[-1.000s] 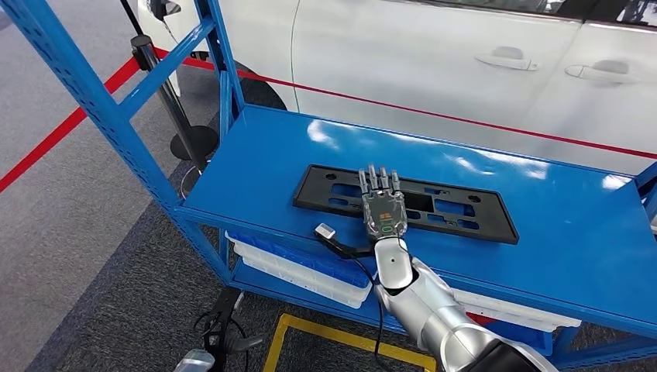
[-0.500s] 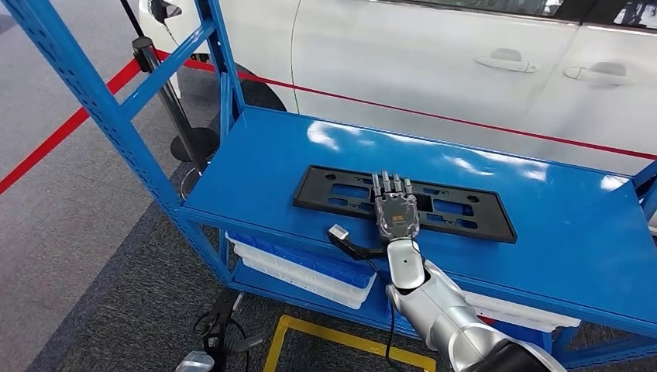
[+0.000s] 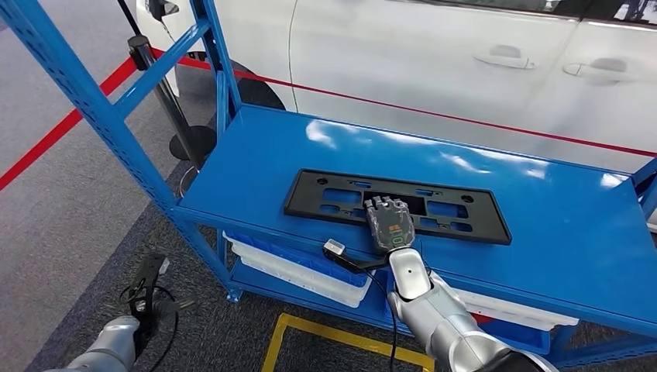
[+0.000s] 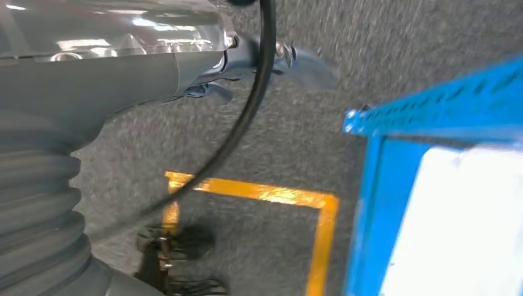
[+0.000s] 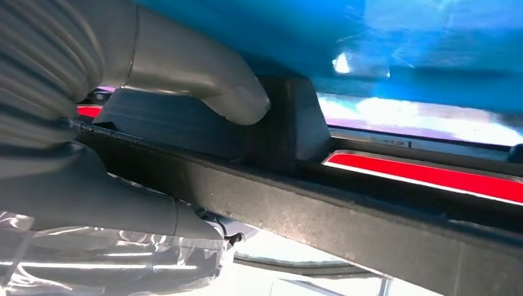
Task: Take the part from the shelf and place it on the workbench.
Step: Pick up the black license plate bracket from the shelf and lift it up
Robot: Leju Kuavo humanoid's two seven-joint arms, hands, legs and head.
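The part is a long black plastic plate frame (image 3: 457, 209) lying flat on the top of the blue shelf (image 3: 310, 155). My right hand (image 3: 390, 223) is at the middle of its near edge, fingers curled over the rail. In the right wrist view the thumb (image 5: 228, 92) presses one side of the black rail (image 5: 370, 240), and the hand grips it. My left hand (image 3: 146, 288) hangs low beside the shelf over the carpet, holding nothing, with its fingers (image 4: 302, 65) loosely extended.
White bins (image 3: 294, 267) sit on the lower shelf level. A blue upright (image 3: 93, 108) rises at the left. A white car (image 3: 434, 54) stands close behind the shelf. A red barrier belt (image 3: 70, 124) on a black stanchion (image 3: 166, 93) is at left, and yellow floor tape (image 3: 325, 333) lies below.
My right hand's fingers, flat on the part a second ago, have curled over its near edge. The part has shifted slightly left. My left arm has come further into the head view.
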